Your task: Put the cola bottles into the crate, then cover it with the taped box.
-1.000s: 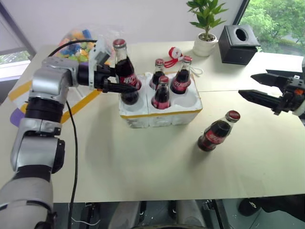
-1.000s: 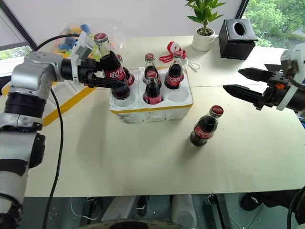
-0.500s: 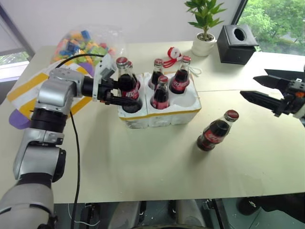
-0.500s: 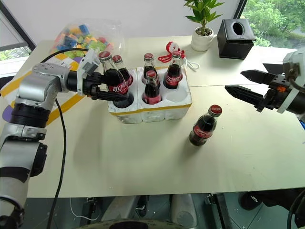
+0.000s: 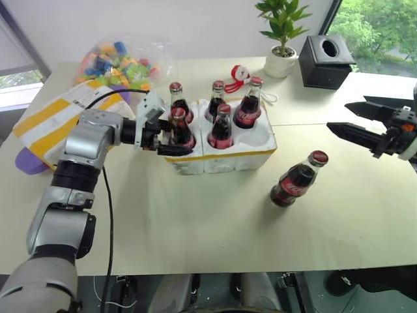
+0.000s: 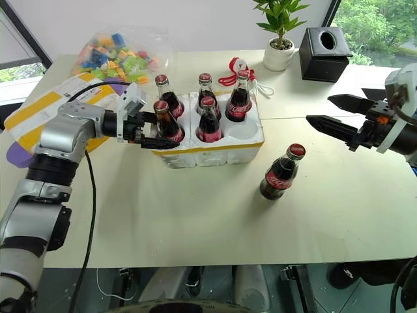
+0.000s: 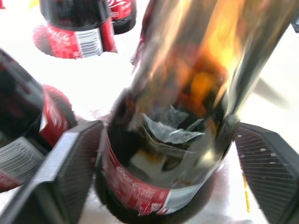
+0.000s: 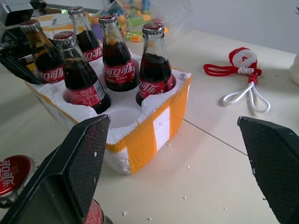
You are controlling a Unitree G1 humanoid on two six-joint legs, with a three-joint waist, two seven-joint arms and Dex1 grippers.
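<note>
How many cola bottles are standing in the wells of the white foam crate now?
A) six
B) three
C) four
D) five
D) Five cola bottles stand upright in the crate: near-left, far-left, near-middle, far-middle and far-right; the near-right well is vacant, and the sixth bottle stands on the table.

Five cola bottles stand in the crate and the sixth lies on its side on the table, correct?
Not quite: the sixth bottle stands upright on the table, as the left eye view shows. Five bottles do stand in the crate.
</note>
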